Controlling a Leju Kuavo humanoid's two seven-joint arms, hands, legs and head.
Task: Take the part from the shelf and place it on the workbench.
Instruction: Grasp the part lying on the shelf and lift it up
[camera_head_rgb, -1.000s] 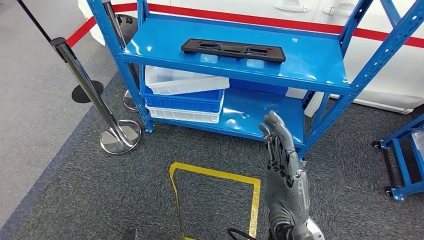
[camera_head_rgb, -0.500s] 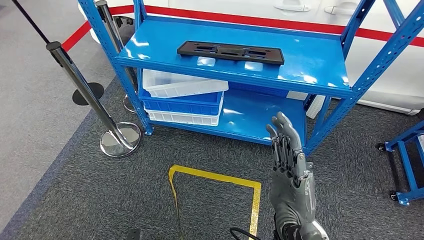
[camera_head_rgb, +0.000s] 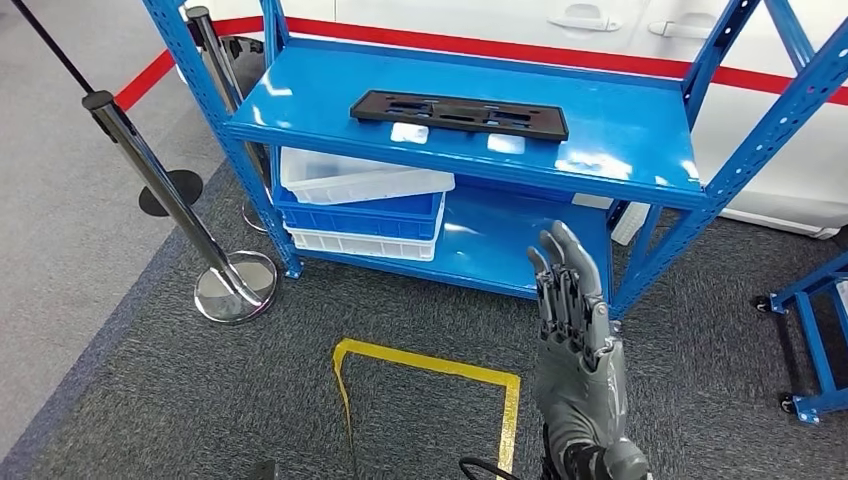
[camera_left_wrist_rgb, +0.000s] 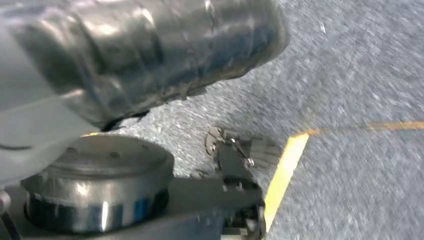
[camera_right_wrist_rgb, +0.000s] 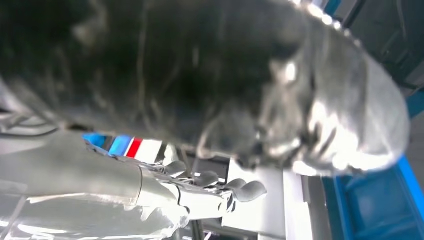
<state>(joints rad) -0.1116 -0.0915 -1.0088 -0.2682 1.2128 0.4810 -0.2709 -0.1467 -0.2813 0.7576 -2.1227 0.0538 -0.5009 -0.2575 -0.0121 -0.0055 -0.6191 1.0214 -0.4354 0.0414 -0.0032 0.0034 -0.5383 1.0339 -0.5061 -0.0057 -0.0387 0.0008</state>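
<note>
Grey carpet (camera_head_rgb: 200, 400) covers the floor in front of a blue steel shelf (camera_head_rgb: 620, 120), with a white car body and a red stripe behind it.

In the head view the right hand (camera_head_rgb: 575, 340) is raised in front of the shelf's lower level, its fingers (camera_head_rgb: 562, 275) straight, close side by side and holding nothing. The right wrist view gives the same hand (camera_right_wrist_rgb: 200, 192) from close behind: pale fingers extended and bare, though a dark blurred cover blocks most of that picture and smears the shelf into blue patches.

The left wrist view looks down at carpet and a strip of yellow tape (camera_left_wrist_rgb: 282, 175); the left hand's cover (camera_left_wrist_rgb: 140, 55) is a blurred grey mass, and I cannot tell how its fingers lie.

The part (camera_head_rgb: 460, 112), a long flat black plate with slots, lies on the shelf's top level at 11 o'clock from the right hand, well apart from it, near the front edge. Open blue surface lies on either side of the part.

Below it, stacked white and blue bins (camera_head_rgb: 365, 200) fill the lower level's left half at 10 o'clock from the hand. A chrome barrier post (camera_head_rgb: 165, 190) stands on the carpet at 9 o'clock. A yellow tape outline (camera_head_rgb: 430, 365) marks the floor just left of the wrist. A second blue frame (camera_head_rgb: 815, 330) on castors is cut off at 3 o'clock.
</note>
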